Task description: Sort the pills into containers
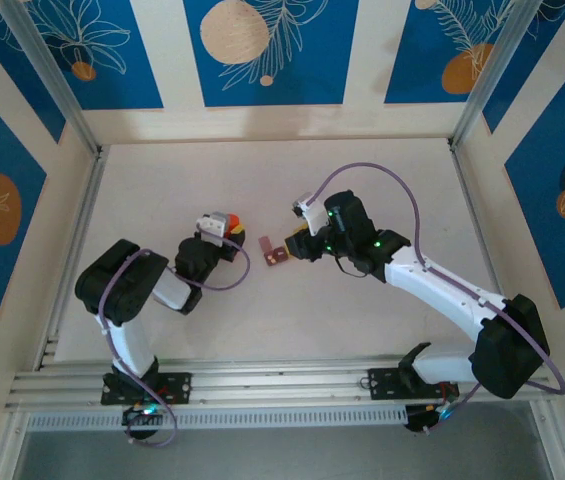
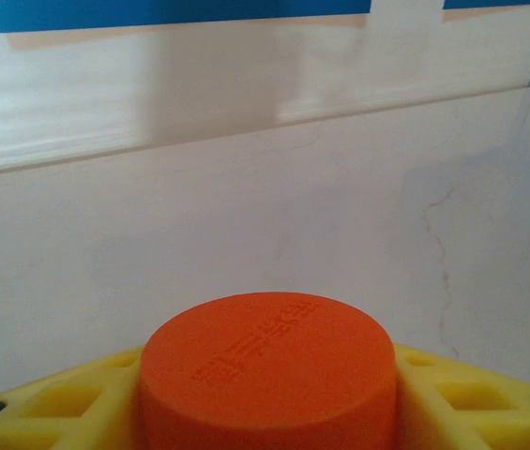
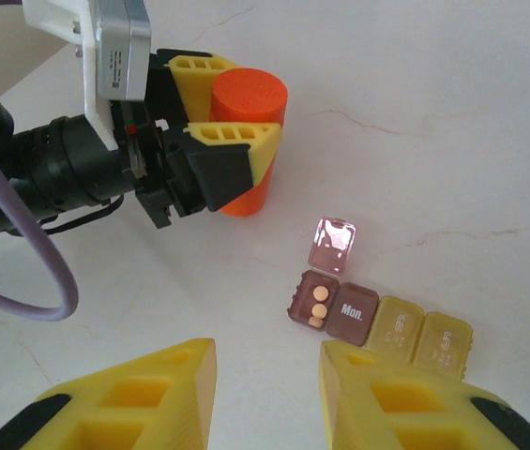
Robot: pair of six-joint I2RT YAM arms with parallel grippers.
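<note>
**Right claw open over the pill strip; left claw clasps the bottle**

The right gripper [image 3: 266,394] is released. Its two yellow fingers [image 3: 143,398] stand apart with bare table [image 3: 452,141] between them, and nothing is held. Just ahead of the fingertips lie the containers [image 3: 377,319], a short strip of small square cells joined side by side on the table. In the right wrist view the tan-yellow end of the strip runs up against the right-hand finger, and I cannot tell whether they touch.

The reddish-brown end cell is open, with a few small round pills [image 3: 319,307] inside. Its clear pink lid [image 3: 330,242] is flipped up on the far side of that cell. The next cell is shut and is marked "Mon.", and the two tan-yellow cells beyond it are shut too.

Beyond the lid, and apart from it, the orange bottle [image 2: 269,370] is held upright above the table. The left gripper [image 3: 246,112] is clenched around it near the cap, one yellow finger on each side, with no gap showing in the left wrist view. A grey camera box [image 3: 105,42] sits on that wrist and a purple cable [image 3: 21,281] loops below the arm.

From above, both grippers meet near the middle of the table, with the bottle to the left of the strip.
</note>
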